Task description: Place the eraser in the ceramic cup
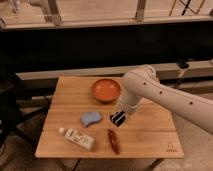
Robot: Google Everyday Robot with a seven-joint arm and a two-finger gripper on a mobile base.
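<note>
The ceramic cup [106, 90], a shallow orange-red bowl, stands at the back middle of the wooden table [160, 135]. A blue pad, the eraser [91, 118], lies flat on the table in front of the cup and to its left. My gripper [118, 119] points down at the table just right of the eraser and in front of the cup, well above the wood. My white arm [165, 100] reaches in from the right. Nothing shows inside the cup.
A white bottle [77, 138] lies on its side near the front left of the table. A dark red elongated object [114, 141] lies near the front edge, below my gripper. A dark bench and rail run behind the table.
</note>
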